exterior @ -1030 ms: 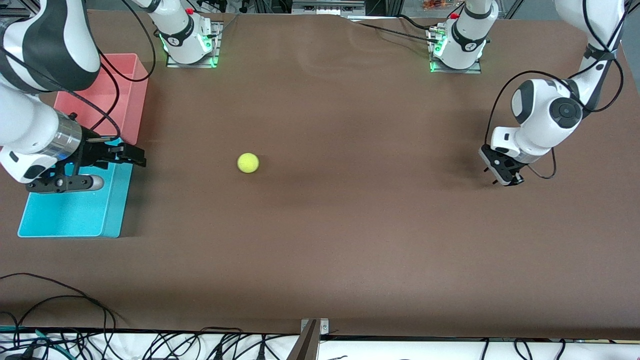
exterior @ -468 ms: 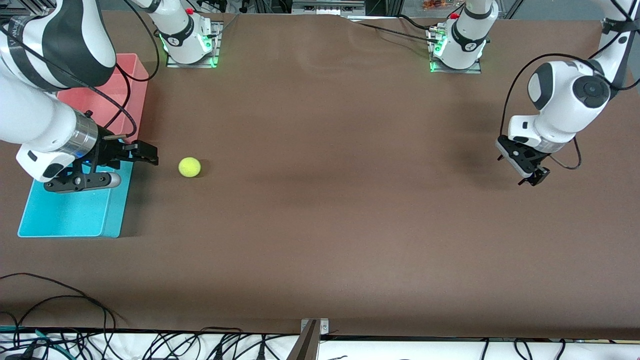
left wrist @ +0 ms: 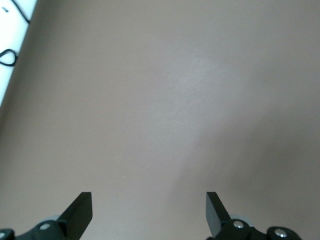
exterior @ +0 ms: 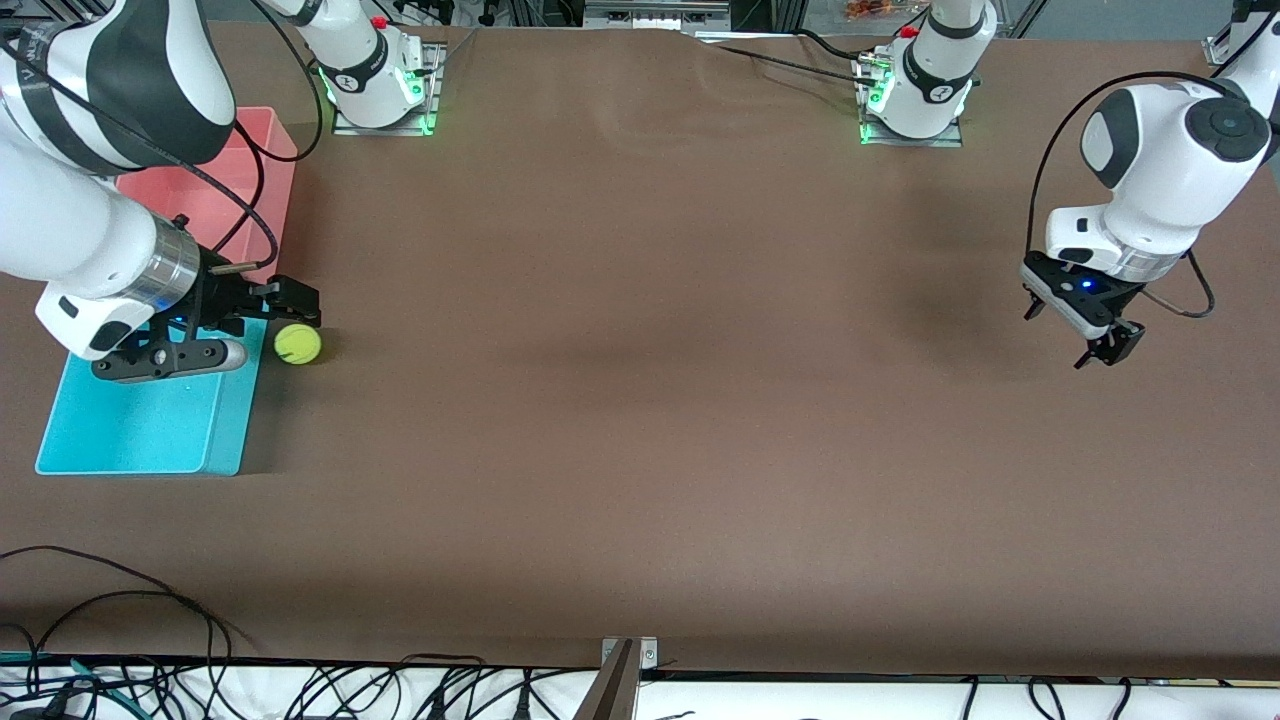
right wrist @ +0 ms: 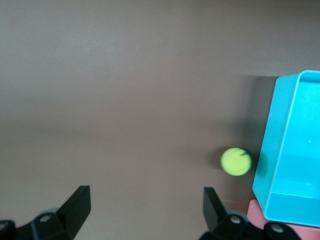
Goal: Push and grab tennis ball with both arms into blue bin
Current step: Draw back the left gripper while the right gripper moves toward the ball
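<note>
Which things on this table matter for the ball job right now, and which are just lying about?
Part of the job:
- tennis ball, on the table beside the blue bin
- right hand, open, over that bin's edge by the ball
- left hand, open, rising over bare table at its own end

Lying about:
- pink bin, beside the blue bin, farther from the front camera

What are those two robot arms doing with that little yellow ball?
The small fuzzy yellow-green tennis ball lies on the brown table, right beside the rectangular cyan-blue plastic bin but not in it. The right pincer hangs open high above the bin's edge. The left pincer is open too, rising over the left arm's end of the table.
</note>
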You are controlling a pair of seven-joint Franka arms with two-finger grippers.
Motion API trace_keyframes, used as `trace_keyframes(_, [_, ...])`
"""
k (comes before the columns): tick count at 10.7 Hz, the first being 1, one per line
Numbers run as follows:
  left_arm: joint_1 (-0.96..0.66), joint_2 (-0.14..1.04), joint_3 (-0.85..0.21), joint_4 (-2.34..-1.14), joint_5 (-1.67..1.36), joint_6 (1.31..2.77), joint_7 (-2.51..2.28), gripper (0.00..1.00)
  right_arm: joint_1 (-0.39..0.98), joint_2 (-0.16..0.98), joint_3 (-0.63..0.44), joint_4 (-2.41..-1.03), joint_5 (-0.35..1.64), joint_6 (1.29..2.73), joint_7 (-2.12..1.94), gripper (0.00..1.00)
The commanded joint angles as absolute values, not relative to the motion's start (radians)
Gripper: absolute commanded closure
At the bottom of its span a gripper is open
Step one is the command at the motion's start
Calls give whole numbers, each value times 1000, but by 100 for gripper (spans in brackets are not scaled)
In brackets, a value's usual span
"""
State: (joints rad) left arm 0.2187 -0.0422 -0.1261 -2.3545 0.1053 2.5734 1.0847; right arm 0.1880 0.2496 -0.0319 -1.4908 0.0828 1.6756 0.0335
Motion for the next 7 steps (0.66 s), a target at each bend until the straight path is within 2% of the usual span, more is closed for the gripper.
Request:
trace_keyframes(1, [225, -106, -95, -2312, 112, 2473, 1051, 0, 186, 198, -44, -1482, 101, 1561, 18, 0])
trace_keyframes(3, [218, -155, -95, -2225, 112, 2287, 970, 0, 178, 196, -51, -1480, 84, 1380, -27, 0])
trace_keyframes(4, [215, -159, -95, -2162, 112, 2193, 953, 0, 175, 180, -89, -1453, 86, 1356, -55, 0])
trace_keyframes(5, [215, -160, -95, -2113, 112, 2128, 951, 0, 173, 173, -110, -1345, 97, 1327, -69, 0])
trace_keyframes(7, [215, -161, -94, -2019, 112, 2007, 922, 0, 173, 189, -117, -1322, 97, 1272, -55, 0])
